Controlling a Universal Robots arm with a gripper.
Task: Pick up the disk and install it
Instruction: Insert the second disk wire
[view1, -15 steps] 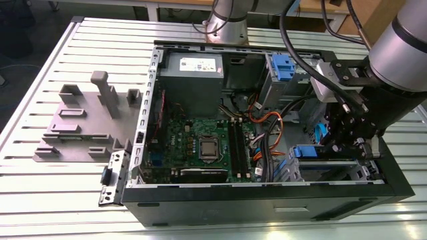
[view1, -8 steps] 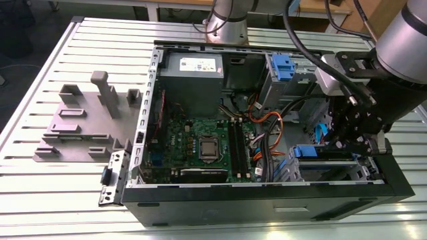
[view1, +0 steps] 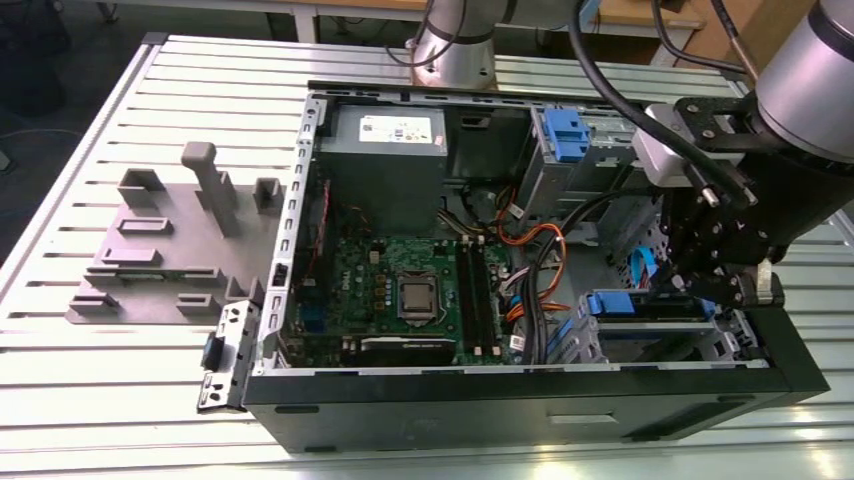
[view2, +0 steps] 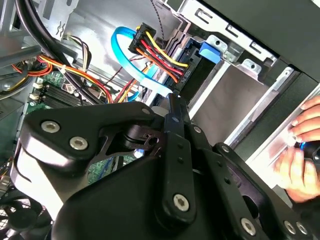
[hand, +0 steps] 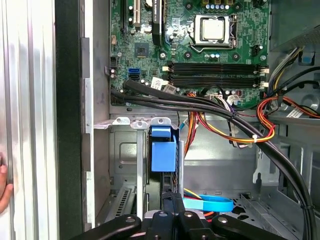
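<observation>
The open computer case (view1: 534, 400) lies on the slatted metal surface (view1: 120, 380), and the arm's gripper (view1: 727, 290) hangs inside the case at the drive bay on the exterior view's right. The disk (view1: 641, 305) sits in that bay, blue rail showing, just beside the gripper. The fingers are closed. A person's hands are over the metal surface, apart from the case.
</observation>
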